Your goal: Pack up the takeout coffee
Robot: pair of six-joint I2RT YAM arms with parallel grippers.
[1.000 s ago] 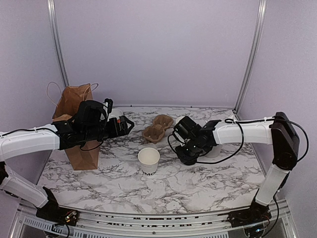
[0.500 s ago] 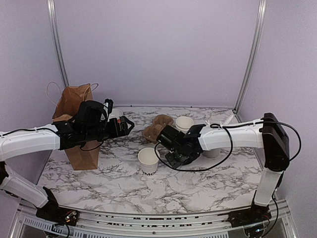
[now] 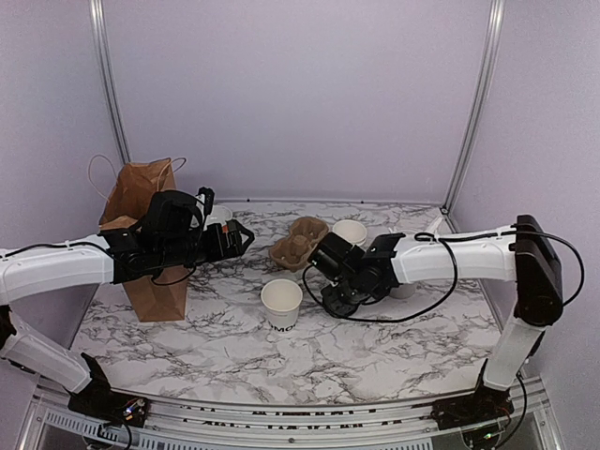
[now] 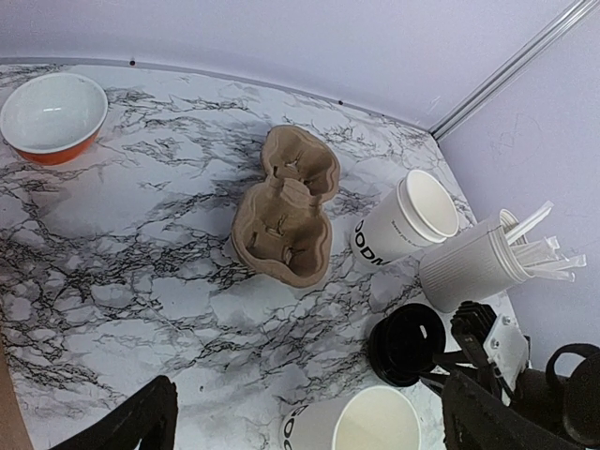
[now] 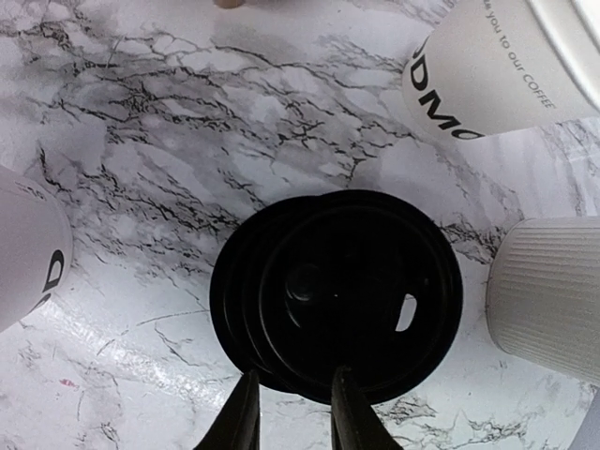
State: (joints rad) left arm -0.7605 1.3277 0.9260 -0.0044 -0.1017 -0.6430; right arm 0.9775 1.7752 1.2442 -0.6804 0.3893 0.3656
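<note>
The takeout coffee cup (image 3: 281, 302) stands upright and uncovered at mid-table, also seen in the left wrist view (image 4: 361, 422) and at the left edge of the right wrist view (image 5: 23, 253). Its black lid (image 5: 347, 291) lies flat on the marble just right of the cup (image 4: 408, 342), with more black rims offset beneath it. My right gripper (image 3: 339, 291) points down at the lid's near rim (image 5: 295, 375), jaws a narrow gap apart, marble showing between them. My left gripper (image 3: 239, 236) hovers wide open and empty left of the cup (image 4: 307, 389).
A brown paper bag (image 3: 141, 225) stands at the left under my left arm. A pulp cup carrier (image 4: 286, 211), a second lettered white cup (image 4: 408, 217) and a ribbed white cylinder of utensils (image 4: 473, 264) sit behind the lid. An orange bowl (image 4: 53, 114) is at the back left.
My right gripper swung left towards the cup, then drew back slightly right, and its jaws have parted a little. The left arm has not moved.
</note>
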